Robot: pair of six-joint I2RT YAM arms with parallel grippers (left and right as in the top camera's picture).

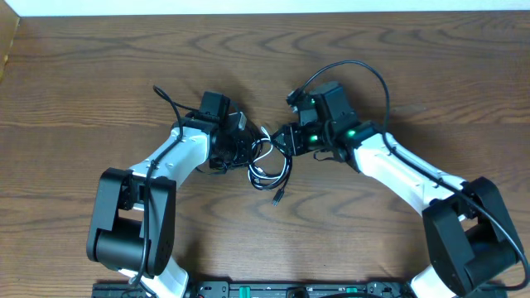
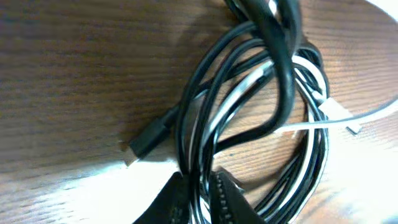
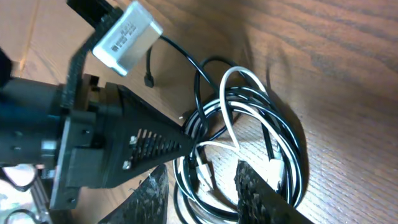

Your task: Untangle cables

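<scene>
one brown wood table [image 1: 83,83]; left pincer [image 2: 200,199] tight on cables [image 2: 208,118], right pincer [image 3: 202,199] agape

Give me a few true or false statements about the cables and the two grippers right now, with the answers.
1. The black cable and the white cable are wound together in one bundle. True.
2. The right gripper is shut tight on the white cable. False: its fingers stand apart, either side of the bundle.
3. The left gripper has strands of the bundle between its fingers. True.
4. The bundle lies at the left edge of the table. False: it lies near the middle, between the two arms.
</scene>
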